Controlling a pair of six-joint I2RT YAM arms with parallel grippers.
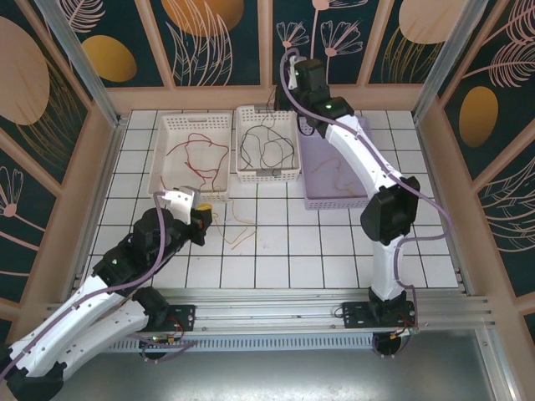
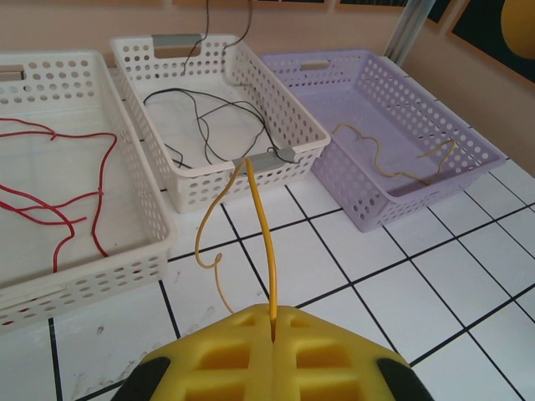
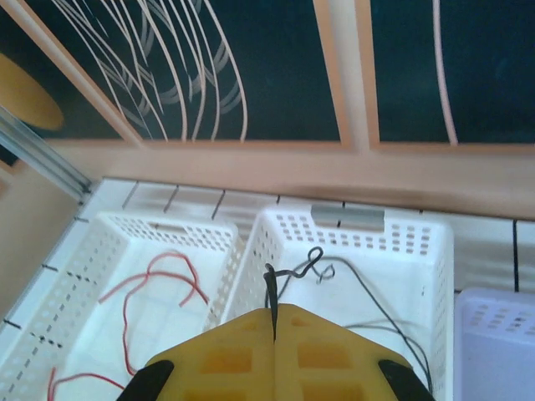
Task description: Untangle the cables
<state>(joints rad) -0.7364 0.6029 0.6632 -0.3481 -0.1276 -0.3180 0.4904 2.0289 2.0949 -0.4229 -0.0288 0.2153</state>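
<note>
two white baskets (image 1: 159, 157), one purple basket (image 1: 334, 203). left gripper (image 2: 272, 317) pinches a yellow cable (image 2: 265, 242), plain from its wrist view; right gripper (image 3: 274, 314) clamps a black cable (image 3: 270, 288).

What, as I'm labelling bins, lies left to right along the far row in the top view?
White perforated plastic basket holding red cable, white perforated plastic basket holding black cable, lilac perforated plastic basket holding yellow cable.

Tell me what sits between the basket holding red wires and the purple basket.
Another white basket, holding black wires, sits between the red-wire basket and the purple basket, as the left wrist view shows.
</note>
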